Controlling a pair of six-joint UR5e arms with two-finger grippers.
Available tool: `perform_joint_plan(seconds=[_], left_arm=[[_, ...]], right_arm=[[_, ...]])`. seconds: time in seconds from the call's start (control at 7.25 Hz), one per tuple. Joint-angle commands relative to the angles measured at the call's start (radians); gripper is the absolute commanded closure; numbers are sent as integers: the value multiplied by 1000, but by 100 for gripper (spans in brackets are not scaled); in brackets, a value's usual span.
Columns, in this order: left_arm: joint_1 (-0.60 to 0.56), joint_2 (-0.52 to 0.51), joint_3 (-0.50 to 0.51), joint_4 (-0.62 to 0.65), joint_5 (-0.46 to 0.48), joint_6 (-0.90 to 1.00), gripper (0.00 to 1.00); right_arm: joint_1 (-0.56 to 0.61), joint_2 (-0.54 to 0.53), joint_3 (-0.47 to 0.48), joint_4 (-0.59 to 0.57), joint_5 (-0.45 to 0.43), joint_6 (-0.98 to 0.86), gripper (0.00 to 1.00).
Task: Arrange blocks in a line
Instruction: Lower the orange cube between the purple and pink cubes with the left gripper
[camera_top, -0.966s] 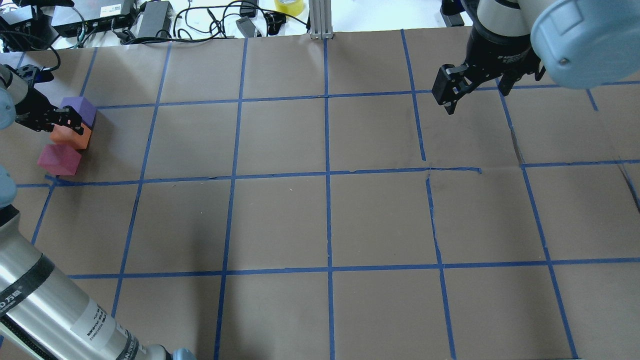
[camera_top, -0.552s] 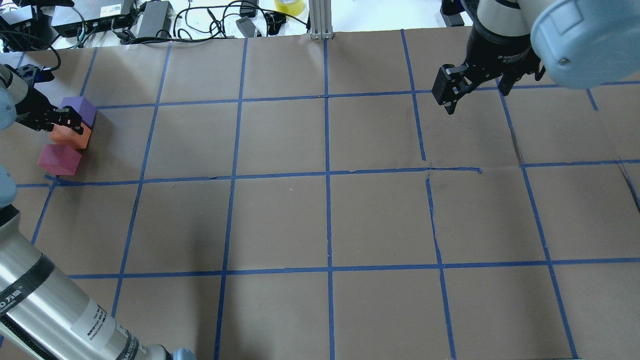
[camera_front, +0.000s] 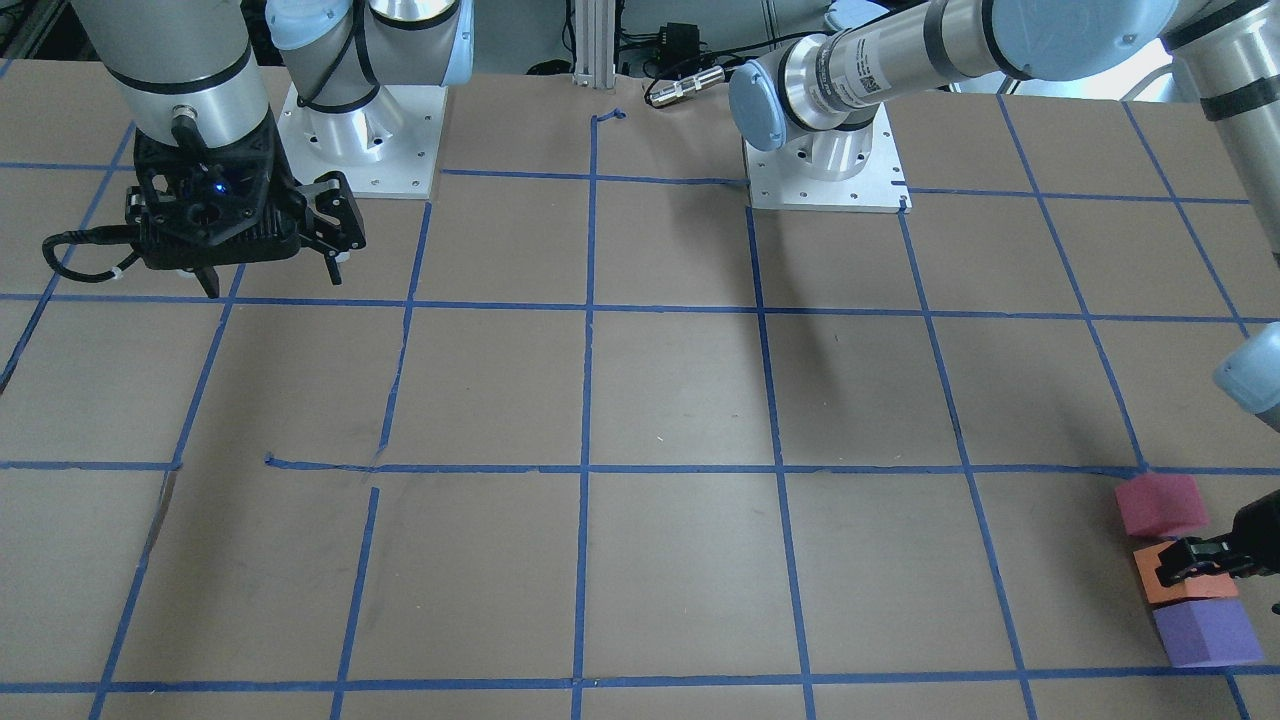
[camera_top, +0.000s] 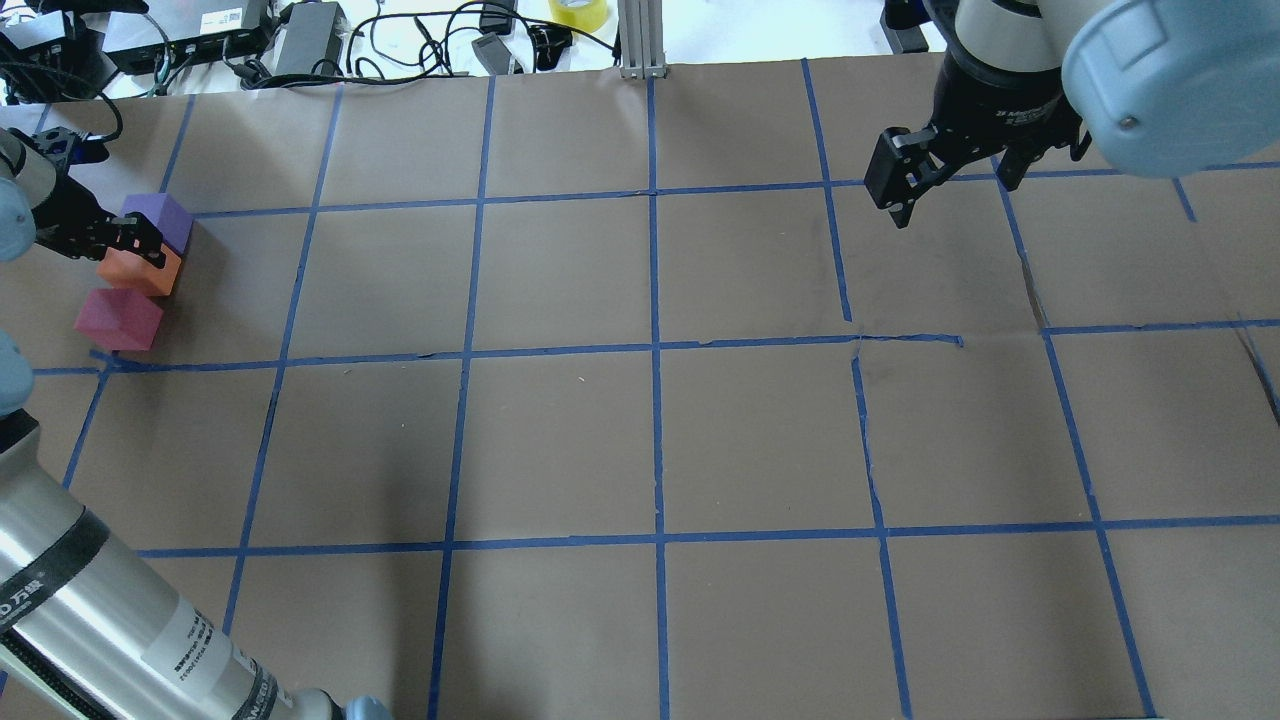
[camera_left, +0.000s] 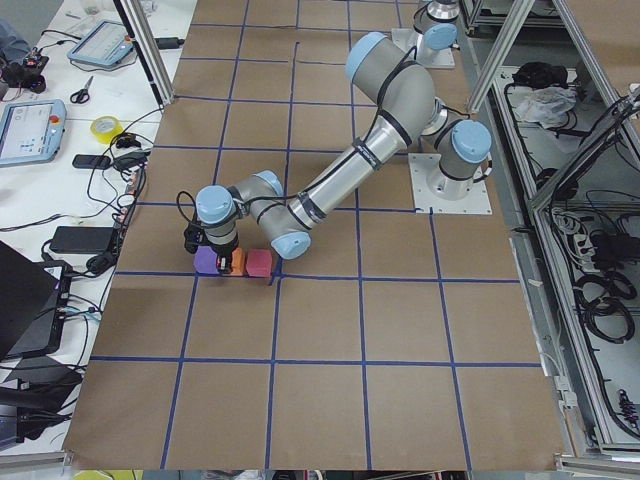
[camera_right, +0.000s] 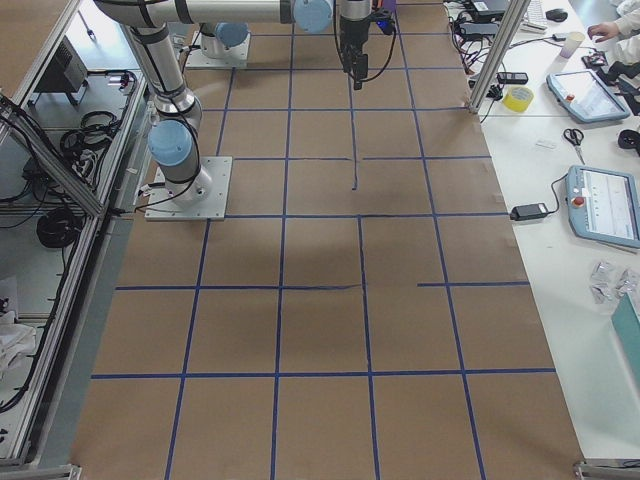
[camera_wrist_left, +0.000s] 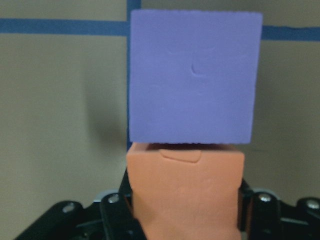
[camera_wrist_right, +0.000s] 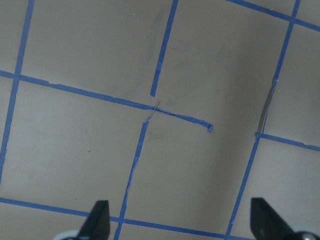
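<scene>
Slightly farther from the robot than a second ago, the left hand (camera_top: 128, 240) has nudged the orange block (camera_wrist_left: 185, 190) toward the purple block (camera_wrist_left: 195, 75), and the overhead view now shows a sliver more room between orange and the pinkish-red block (camera_top: 118, 320), which has not shifted. The left hand's fingers are closed on the orange cube's two sides. All three are small matte foam cubes of like size; the purple face carries a few faint dents, and the orange one has a shallow crease near its top edge. They sit at the left end of the brown-papered bench (camera_top: 560, 440), in a short, roughly straight row: purple farthest from the robot, orange pressed against it, pinkish-red nearest. The right hand (camera_top: 950, 195) hangs above the far right of the bench, fingers spread wide, gripping nothing.
</scene>
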Motion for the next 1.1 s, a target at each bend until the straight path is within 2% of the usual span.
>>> perform_joint_plan(seconds=[0.0,0.14,0.28,0.41,0.55,0.69,0.83,0.97], left_arm=[[0,0,-1,1,2,5,100],[0,0,-3,1,2,6,88],[0,2,-4,1,2,8,63],[0,0,-9,1,2,8,50],[0,2,-13,1,2,6,25],[2,5,-26,2,2,6,4],[2,9,-30,1,3,8,0],[2,11,-32,-1,17,10,0]], right_arm=[[0,-1,0,2,0,-1,0],[0,-1,0,2,1,-1,0],[0,-1,0,2,0,-1,0],[0,-1,0,3,0,-1,0],[0,-1,0,3,1,-1,0],[0,0,0,3,1,-1,0],[0,0,0,3,0,1,0],[0,-1,1,3,-5,1,0]])
